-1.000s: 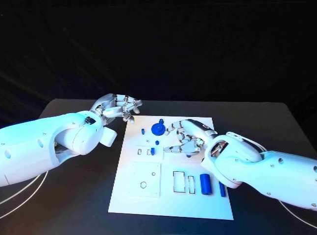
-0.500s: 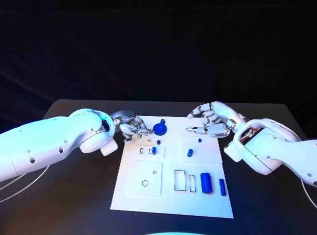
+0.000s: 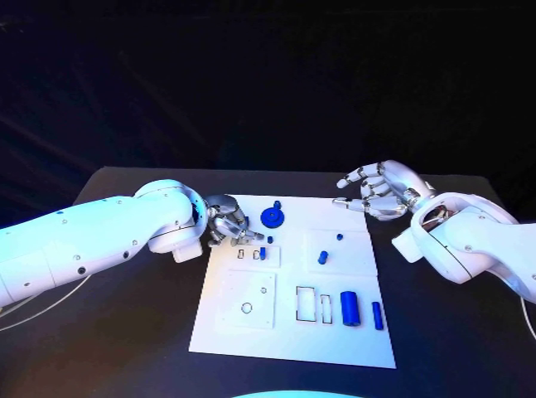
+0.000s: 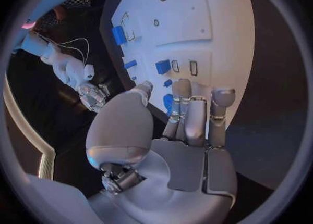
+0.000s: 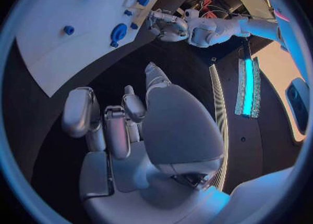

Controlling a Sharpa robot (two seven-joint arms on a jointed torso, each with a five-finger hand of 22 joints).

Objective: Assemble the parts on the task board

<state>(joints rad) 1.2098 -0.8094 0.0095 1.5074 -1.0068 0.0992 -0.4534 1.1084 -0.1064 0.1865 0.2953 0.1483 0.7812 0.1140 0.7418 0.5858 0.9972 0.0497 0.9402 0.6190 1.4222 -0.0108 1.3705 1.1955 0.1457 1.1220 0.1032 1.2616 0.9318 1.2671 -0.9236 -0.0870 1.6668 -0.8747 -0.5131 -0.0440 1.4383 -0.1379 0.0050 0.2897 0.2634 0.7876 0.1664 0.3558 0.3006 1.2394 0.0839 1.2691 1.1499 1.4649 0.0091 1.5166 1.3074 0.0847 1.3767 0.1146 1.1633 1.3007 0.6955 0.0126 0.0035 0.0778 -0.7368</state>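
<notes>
Head view: left hand [image 3: 229, 222] is curled over the task board's [image 3: 250, 332] edge, grasp indeterminate, probably for seating a part; right hand [image 3: 385, 191] is held off-board, empty, fingers apart.

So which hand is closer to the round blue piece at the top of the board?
Left. The left hand sits just beside the round blue piece, over the board's edge. The right hand hovers farther off, past the task board's far corner.

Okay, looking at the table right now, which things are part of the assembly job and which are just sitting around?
Part of the job:
- task board
- blue round part
- blue cylinder
- blue rod
- small blue part

Just there:
- black table
- white cable
</notes>
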